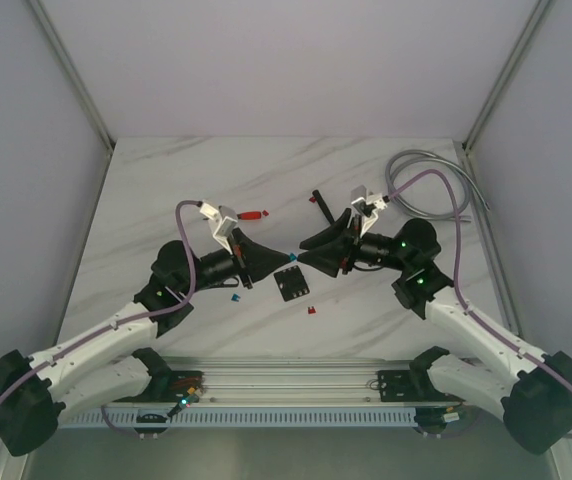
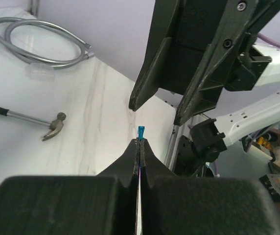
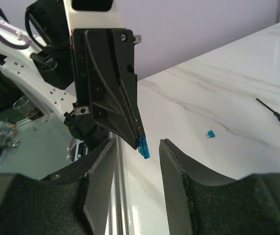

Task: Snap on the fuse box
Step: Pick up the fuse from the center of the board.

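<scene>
The fuse box, a small black square block, lies on the white marble table just below both grippers; neither touches it, and it is out of both wrist views. My left gripper is shut on a tiny blue fuse that sticks out past its tips. My right gripper is open, tip to tip with the left. In the right wrist view its fingers stand on either side of the blue fuse without touching it.
A loose blue fuse and a loose red fuse lie near the box. A red-handled screwdriver, a small hammer and a coiled grey cable lie further back. A metal rail runs along the near edge.
</scene>
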{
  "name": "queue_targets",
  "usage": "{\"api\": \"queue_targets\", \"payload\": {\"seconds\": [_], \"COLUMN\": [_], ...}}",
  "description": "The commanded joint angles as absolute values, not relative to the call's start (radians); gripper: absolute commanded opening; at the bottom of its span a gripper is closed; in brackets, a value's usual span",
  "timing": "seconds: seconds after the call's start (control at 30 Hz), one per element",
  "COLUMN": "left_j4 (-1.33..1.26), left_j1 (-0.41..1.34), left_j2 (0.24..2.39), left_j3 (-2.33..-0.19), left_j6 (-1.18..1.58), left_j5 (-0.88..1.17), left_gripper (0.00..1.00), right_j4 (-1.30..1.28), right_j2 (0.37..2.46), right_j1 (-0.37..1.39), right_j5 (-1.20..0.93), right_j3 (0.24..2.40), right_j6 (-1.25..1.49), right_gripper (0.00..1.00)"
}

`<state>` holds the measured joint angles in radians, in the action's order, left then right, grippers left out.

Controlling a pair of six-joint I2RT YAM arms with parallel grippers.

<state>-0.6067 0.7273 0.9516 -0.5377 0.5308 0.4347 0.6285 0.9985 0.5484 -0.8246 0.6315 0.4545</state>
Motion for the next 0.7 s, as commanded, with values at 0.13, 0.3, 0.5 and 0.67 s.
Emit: {"api": "queue_targets", "payload": {"seconds": [0.13, 0.3, 0.5, 0.67], "left_j4": [-0.700, -0.735, -0.761, -0.777], "left_j1": [0.722, 0.723, 0.723, 0.723], "left_j2": [0.931, 0.944, 0.954, 0.973], "left_j3": [-0.561, -0.561, -0.562, -0.559], "left_j6": [0.576, 0.597, 0.610, 0.617], "left_j5": [0.523, 0.551, 0.571, 0.588], "left_gripper": [0.00, 0.00, 0.00, 0.00], "right_j4": [0.682, 0.685, 0.687, 0.717], "right_j2": [1.003, 1.011, 1.007, 1.012], "right_j1": [0.543, 0.545, 0.544, 0.545], "right_j5": [-0.945, -0.976, -0.986, -1.001], "right_j3": [0.630, 0.632, 0.634, 0.634], "right_j6": [0.414, 0.414, 0.417, 0.438], "right_gripper": [0.42, 0.38, 0.34, 0.31]}}
